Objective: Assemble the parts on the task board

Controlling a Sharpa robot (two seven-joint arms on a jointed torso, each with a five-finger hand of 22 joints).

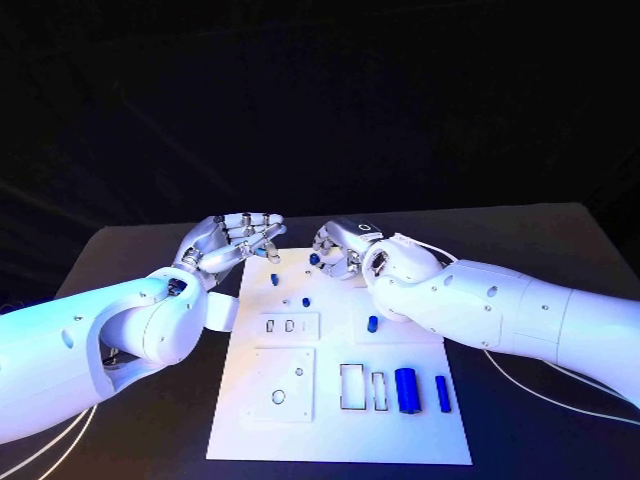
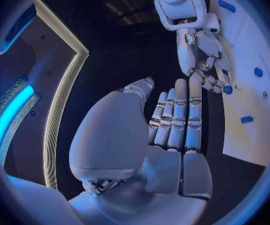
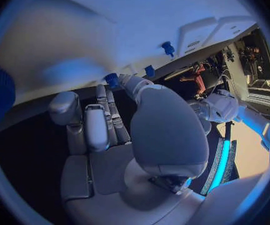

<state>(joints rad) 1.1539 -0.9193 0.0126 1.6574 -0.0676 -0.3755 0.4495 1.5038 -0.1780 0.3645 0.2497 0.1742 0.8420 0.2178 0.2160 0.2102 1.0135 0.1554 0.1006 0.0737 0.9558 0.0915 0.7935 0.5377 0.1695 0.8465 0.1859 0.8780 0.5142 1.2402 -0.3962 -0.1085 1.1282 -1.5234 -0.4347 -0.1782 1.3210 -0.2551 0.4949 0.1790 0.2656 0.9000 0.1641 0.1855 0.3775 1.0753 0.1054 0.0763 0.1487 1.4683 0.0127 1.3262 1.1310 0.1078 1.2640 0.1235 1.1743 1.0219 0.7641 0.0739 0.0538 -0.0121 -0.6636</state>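
Note:
The white task board lies in the middle of the black table. At its far end my right hand is open beside a small blue part on the board. The same part sits at the fingertips in the right wrist view, and in the left wrist view the part is under the right hand. My left hand hovers at the board's far left corner, a short way from the right hand. Its fingers are stretched out and hold nothing.
Other blue parts stand on the board: two small ones near the far end, one mid-board, and two long ones by the slots at the near right. Cables run over the table beside both arms.

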